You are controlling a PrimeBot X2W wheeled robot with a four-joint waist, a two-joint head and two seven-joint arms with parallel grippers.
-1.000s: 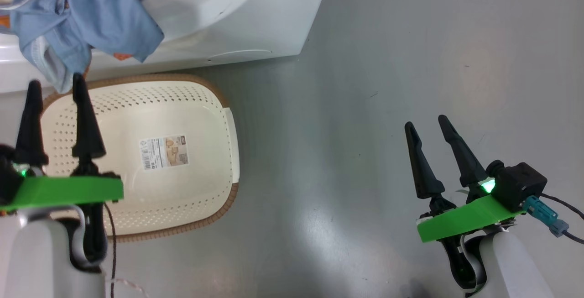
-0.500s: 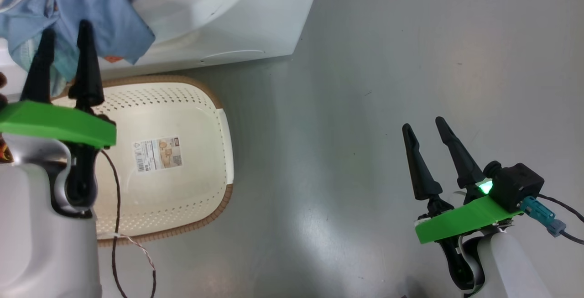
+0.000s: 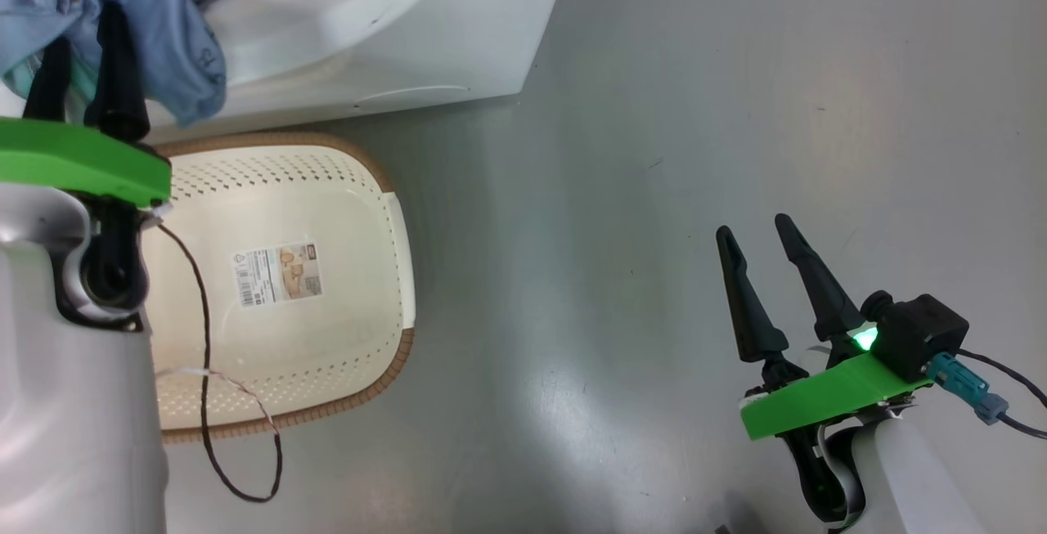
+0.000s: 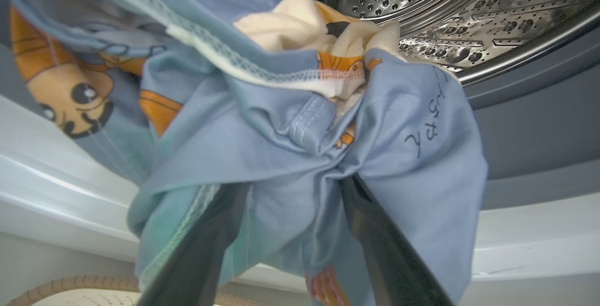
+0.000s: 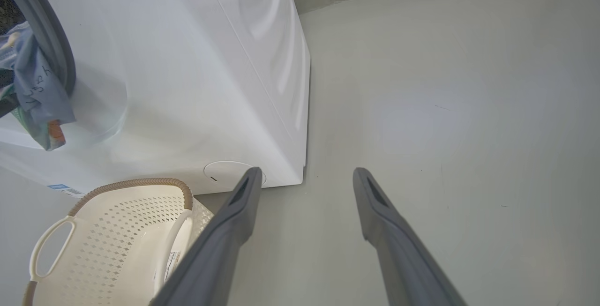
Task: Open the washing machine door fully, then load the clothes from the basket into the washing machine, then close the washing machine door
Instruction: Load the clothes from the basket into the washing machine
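Clothes [image 4: 300, 156]: blue-and-cream bundle hanging over the lower lip of the washing machine [image 3: 393, 27] mouth, partly in the drum [image 4: 468, 11]. Left gripper [image 3: 82, 60]: spread, buried in the bundle, pinching nothing. Right gripper [image 3: 752, 226]: released, well right of the machine. Step: loading. You likely push the bundle deeper next.

clothes [image 3: 176, 51] in washing machine [image 3: 393, 27] mouth; basket [image 3: 360, 207] in front

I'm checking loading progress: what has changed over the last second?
The left gripper went from over the basket up to the washing machine mouth; its fingers, apart, now press into the clothes hanging over the lip, which seem pushed further in. No grasp or release shows. The right gripper stayed open above the floor; the basket stayed empty and in place.
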